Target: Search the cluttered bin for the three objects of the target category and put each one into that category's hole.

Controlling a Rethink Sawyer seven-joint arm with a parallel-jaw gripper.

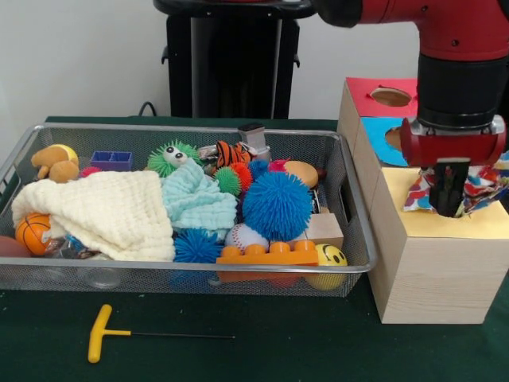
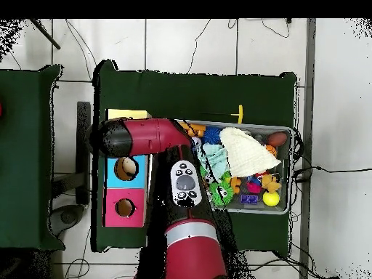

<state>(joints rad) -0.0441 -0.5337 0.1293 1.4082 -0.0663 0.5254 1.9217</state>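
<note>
My gripper [image 1: 450,203] stands straight down over the yellow top [image 1: 445,226] of the near wooden box, right of the bin. Its fingers are close together, shut on the multicoloured print cloth [image 1: 419,193], which bunches out on both sides of them. The cloth and fingers hide the hole. The wire mesh bin [image 1: 183,127] is full of toys and holds a cream cloth [image 1: 111,211] and a pale teal cloth [image 1: 195,199]. No braided rope ring shows. In the overhead view my arm [image 2: 145,136] hides the gripper; only a strip of the yellow top [image 2: 129,114] shows.
The blue-topped hole [image 1: 394,137] and the red-topped hole [image 1: 390,97] lie behind the yellow box. A big blue spiky ball [image 1: 277,205], an orange brick [image 1: 269,255] and a smiley ball [image 1: 328,256] lie in the bin. A yellow T-handle tool [image 1: 99,333] lies on the green cloth in front.
</note>
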